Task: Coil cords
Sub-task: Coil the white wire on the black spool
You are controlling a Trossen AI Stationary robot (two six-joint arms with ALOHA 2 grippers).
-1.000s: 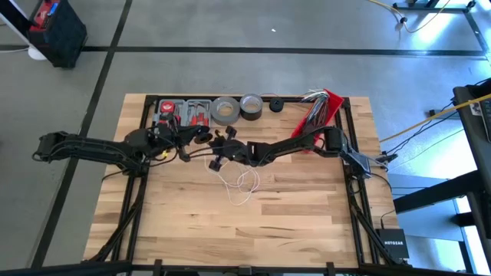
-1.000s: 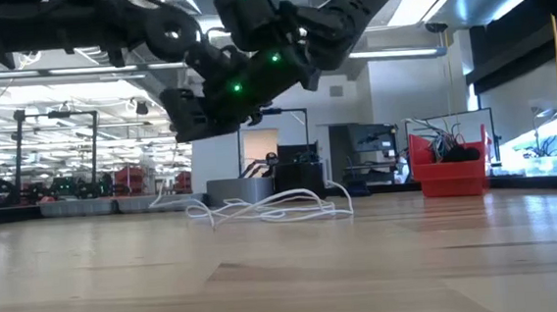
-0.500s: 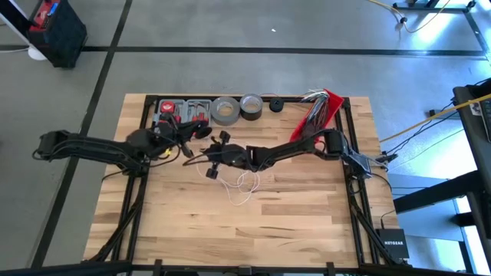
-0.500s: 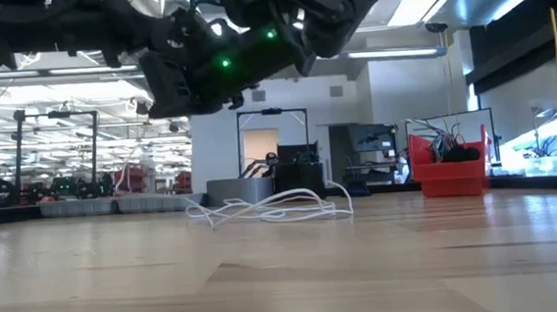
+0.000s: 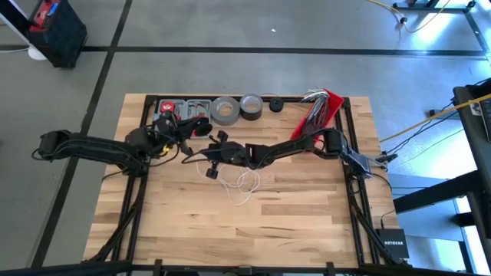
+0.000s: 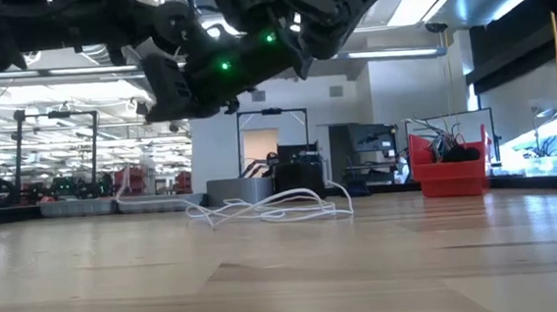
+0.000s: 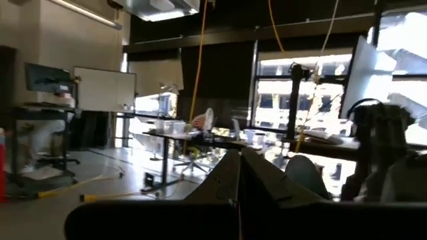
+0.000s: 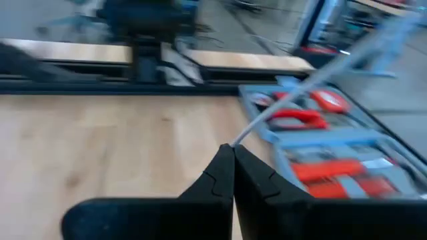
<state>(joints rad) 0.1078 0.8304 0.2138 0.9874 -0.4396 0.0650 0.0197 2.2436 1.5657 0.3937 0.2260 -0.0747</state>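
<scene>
While both arms hang above the worktop [image 5: 192, 222] and not on it, the left hand [image 5: 201, 127] sits furthest left of the working pair, its fingers pressed flat together in its own wrist view, which looks out into the room, so whether it holds anything cannot be told. Just to its right, and a little nearer the open wood, the right hand [image 5: 209, 159] is pinched fully closed on a strand of the white cord [image 5: 244, 184], which runs taut away from its fingertips in the right wrist view toward the tool tray [image 8: 333, 147]. My reading is that the two hands are held close and raised so that a length of cord is stretched clear of the wood for looping. The rest of the cord lies below and to the right of the right hand as a loose tangle on the wood, seen flat in the low view. Behind the hands, along the far edge, stand the tool tray, the grey tape rolls [image 5: 225, 110] and, further right, the red bin [image 5: 322, 111] of wires; these hem in any move that way. Toward the near edge the wood is bare, which probably gives the freest room for laying coils.
</scene>
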